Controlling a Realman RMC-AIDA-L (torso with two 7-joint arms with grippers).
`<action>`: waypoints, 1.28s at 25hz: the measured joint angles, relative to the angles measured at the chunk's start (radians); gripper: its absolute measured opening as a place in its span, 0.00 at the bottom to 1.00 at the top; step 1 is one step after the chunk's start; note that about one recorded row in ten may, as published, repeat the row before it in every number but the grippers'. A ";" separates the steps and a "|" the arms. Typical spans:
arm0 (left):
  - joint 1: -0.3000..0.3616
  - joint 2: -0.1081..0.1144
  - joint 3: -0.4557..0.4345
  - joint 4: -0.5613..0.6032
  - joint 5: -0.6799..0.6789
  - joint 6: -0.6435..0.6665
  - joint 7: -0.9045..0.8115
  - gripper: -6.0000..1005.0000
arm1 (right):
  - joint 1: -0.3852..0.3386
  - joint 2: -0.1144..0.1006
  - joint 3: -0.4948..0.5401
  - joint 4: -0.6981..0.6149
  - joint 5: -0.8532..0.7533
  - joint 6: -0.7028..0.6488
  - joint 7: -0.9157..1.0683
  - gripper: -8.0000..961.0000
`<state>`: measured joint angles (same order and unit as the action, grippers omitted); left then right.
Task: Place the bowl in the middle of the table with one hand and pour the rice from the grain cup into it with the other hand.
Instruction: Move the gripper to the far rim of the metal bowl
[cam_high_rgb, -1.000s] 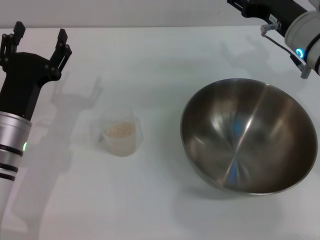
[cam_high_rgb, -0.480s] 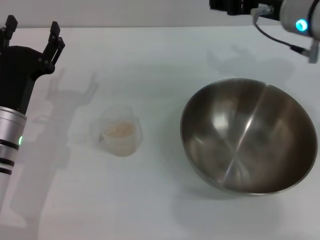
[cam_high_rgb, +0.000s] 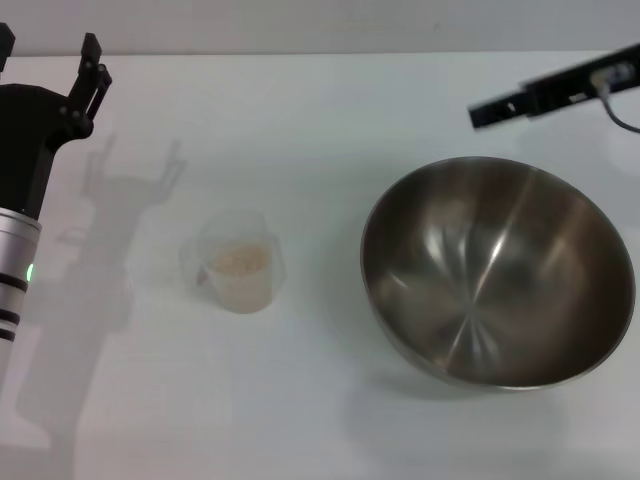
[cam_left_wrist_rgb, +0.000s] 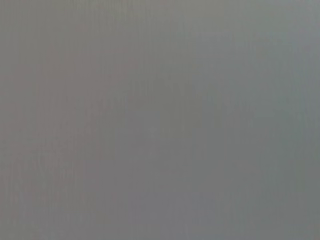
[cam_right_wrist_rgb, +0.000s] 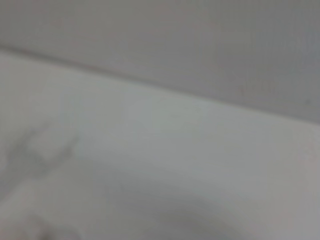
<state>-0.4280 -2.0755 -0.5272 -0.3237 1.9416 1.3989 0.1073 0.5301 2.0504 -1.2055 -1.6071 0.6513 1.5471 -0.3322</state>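
Here, the bowl (cam_high_rgb: 497, 272) sits right of centre on the table (cam_high_rgb: 300, 110), unmoved; the grain cup (cam_high_rgb: 237, 262) of rice (cam_high_rgb: 239, 260) waits centre-left. The left gripper (cam_high_rgb: 46, 55) hovers upper left, fingers apart, holding nothing; the right gripper (cam_high_rgb: 545, 93), upper right, perhaps approaching the bowl, its grip unclear.

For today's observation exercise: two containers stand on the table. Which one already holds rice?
The grain cup, the small translucent one left of the bowl; pale rice shows inside, while the bowl is bare.
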 joint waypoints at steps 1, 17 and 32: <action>0.000 0.000 -0.001 0.000 0.000 0.000 0.000 0.86 | 0.014 -0.006 0.016 0.019 -0.011 0.021 -0.027 0.74; 0.000 -0.002 -0.010 -0.005 0.000 0.000 0.000 0.86 | 0.128 -0.041 0.048 0.280 -0.145 0.096 -0.297 0.73; 0.002 -0.002 -0.010 -0.008 0.000 0.000 -0.001 0.86 | 0.124 -0.001 0.031 0.358 -0.226 0.027 -0.325 0.71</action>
<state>-0.4263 -2.0771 -0.5369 -0.3322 1.9420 1.3991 0.1059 0.6544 2.0498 -1.1745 -1.2493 0.4250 1.5742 -0.6573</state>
